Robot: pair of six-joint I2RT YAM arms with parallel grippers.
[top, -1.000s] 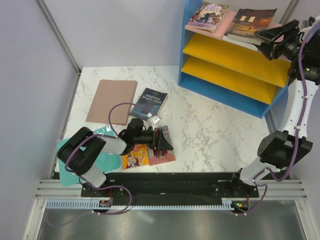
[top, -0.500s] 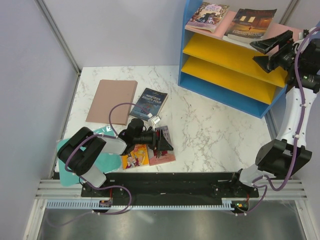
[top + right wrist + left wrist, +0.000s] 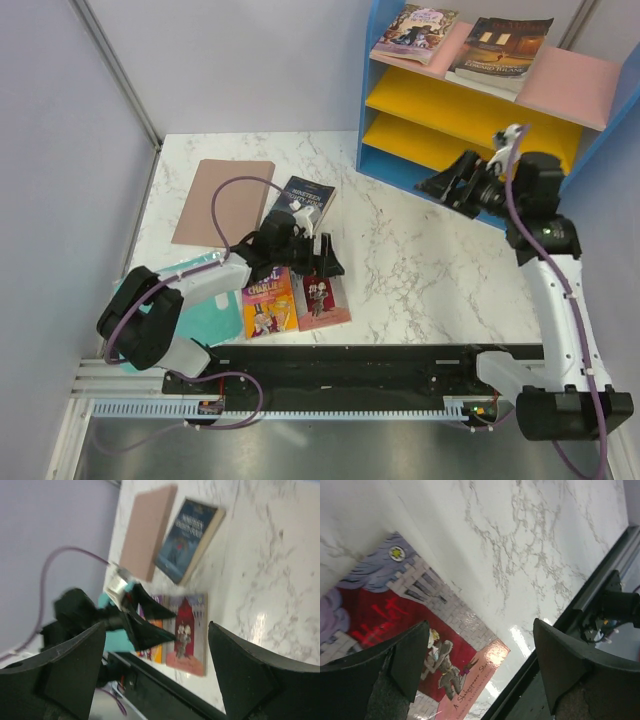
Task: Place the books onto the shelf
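The marbled surface [image 3: 420, 260] was occupied by the shelf [image 3: 372, 90], a brownish-pink board [image 3: 222, 203], a teal sheet [image 3: 205, 320], a dark blue book [image 3: 310, 197], a yellow book [image 3: 268, 305] and a pink-red book [image 3: 322, 302]; a pale book [image 3: 415, 30] and a dark book [image 3: 500, 45] were laid on the shelf's top.

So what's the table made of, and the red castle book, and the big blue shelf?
The table looks like marble or marble-print laminate: white with grey veins, and shiny, since light glares off it near the edge. The red book looks like paper with a smooth printed cover, thin and flat. The shelf looks like flat boards in plain, bright colours; wood or plastic, I cannot tell.
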